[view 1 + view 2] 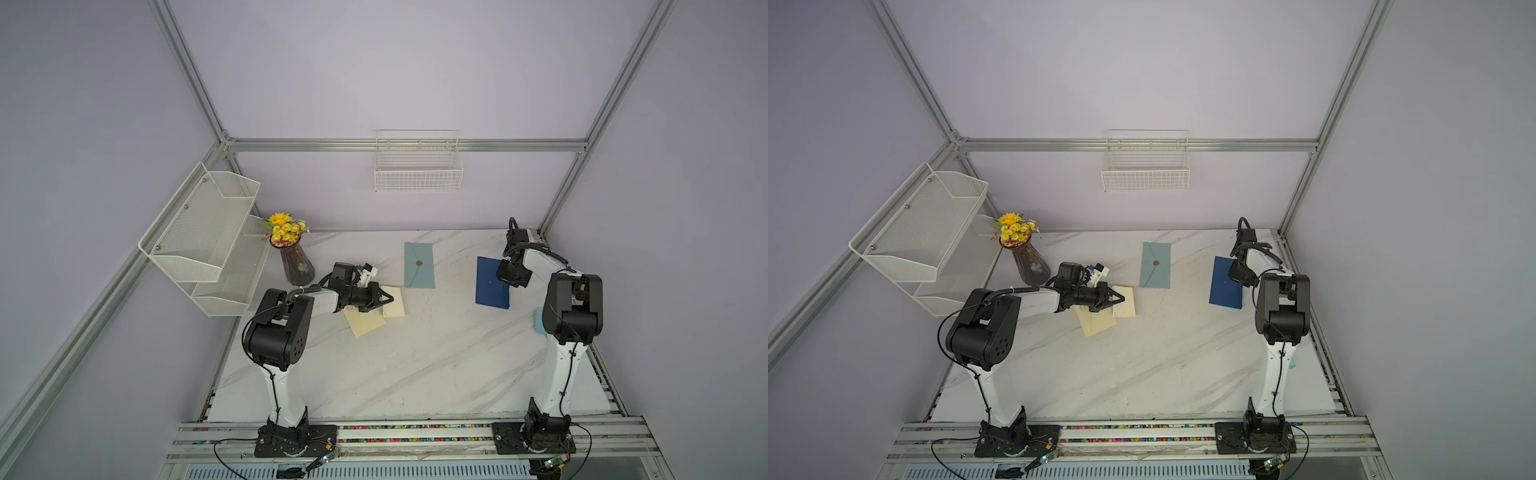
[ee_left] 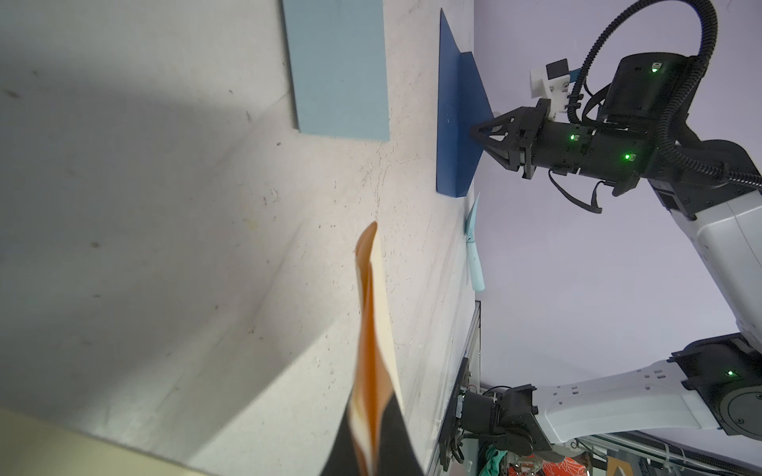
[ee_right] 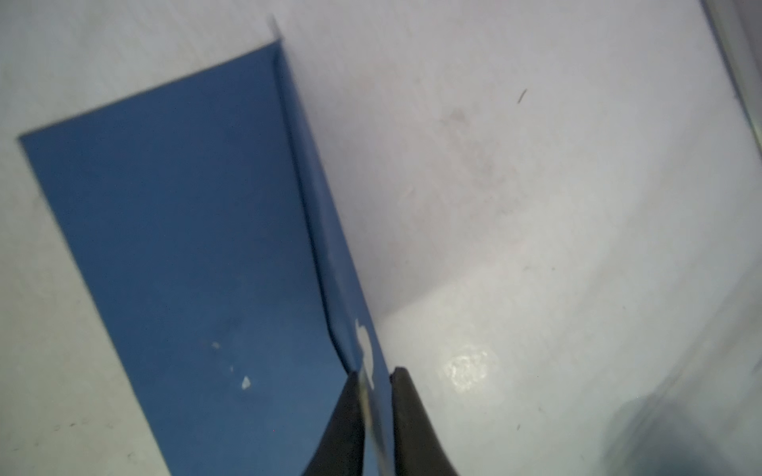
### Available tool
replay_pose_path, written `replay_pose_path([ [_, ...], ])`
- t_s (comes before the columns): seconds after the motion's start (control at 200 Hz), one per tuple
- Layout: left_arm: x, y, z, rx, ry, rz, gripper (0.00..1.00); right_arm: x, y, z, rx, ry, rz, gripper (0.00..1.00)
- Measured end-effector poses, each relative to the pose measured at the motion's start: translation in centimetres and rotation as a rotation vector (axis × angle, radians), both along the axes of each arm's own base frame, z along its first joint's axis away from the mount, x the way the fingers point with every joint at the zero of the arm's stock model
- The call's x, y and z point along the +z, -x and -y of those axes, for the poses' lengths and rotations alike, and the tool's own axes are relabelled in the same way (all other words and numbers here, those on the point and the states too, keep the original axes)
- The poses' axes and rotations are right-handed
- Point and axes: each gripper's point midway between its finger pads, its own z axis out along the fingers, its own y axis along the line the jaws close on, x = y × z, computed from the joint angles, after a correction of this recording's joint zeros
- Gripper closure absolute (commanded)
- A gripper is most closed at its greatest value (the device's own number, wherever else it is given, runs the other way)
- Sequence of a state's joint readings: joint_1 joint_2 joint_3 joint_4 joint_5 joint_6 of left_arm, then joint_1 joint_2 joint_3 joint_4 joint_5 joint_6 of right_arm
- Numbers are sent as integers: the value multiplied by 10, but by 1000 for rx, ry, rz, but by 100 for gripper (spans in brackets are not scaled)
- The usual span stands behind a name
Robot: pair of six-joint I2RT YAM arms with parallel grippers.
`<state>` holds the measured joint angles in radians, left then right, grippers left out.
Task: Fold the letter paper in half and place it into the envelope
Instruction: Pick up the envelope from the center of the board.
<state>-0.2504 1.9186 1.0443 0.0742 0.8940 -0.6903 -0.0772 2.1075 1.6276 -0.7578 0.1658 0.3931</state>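
The cream letter paper (image 1: 395, 305) (image 1: 1126, 306) is pinched edge-on in my left gripper (image 1: 390, 298) (image 2: 373, 412), which is shut on it just above the table; in the left wrist view the sheet (image 2: 369, 288) rises from between the black fingers. A cream envelope (image 1: 368, 325) lies under that gripper. The dark blue envelope (image 1: 490, 289) (image 1: 1224, 286) (image 3: 185, 247) lies at the right. Its flap (image 3: 330, 247) stands up, and my right gripper (image 3: 375, 375) (image 2: 474, 134) is closing on it.
A light blue envelope (image 1: 419, 266) (image 2: 338, 70) with a round seal lies at the back middle. A vase of yellow flowers (image 1: 297, 266) stands at the back left beside a white mesh rack (image 1: 203, 241). A light blue tool (image 2: 474, 255) lies near the table's right edge.
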Motion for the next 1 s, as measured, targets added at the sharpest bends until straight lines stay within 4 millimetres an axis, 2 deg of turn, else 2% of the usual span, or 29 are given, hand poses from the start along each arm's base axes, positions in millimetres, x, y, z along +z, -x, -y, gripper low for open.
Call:
replay_pose_path([
  [0.05, 0, 0, 0, 1, 1, -3, 97, 3, 0, -1, 1, -7, 11, 100],
  [0.175, 6, -4, 4, -1, -8, -3, 100, 6, 6, -7, 11, -32, 23, 100],
  [0.315, 22, -15, 12, -7, -33, 24, 100, 9, 14, -20, 37, -69, 37, 100],
  [0.415, 32, -21, 17, -7, -52, 41, 100, 14, 18, -33, 69, -95, 51, 100],
  [0.565, 41, -26, 21, -4, -108, 47, 100, 27, 19, -64, 147, -113, 87, 100],
  [0.8, 64, -32, 34, -9, -206, 88, 100, 54, 25, -113, 266, -126, 145, 100],
  [1.0, 72, -28, 43, -12, -256, 90, 100, 97, 33, -133, 318, -174, 243, 100],
])
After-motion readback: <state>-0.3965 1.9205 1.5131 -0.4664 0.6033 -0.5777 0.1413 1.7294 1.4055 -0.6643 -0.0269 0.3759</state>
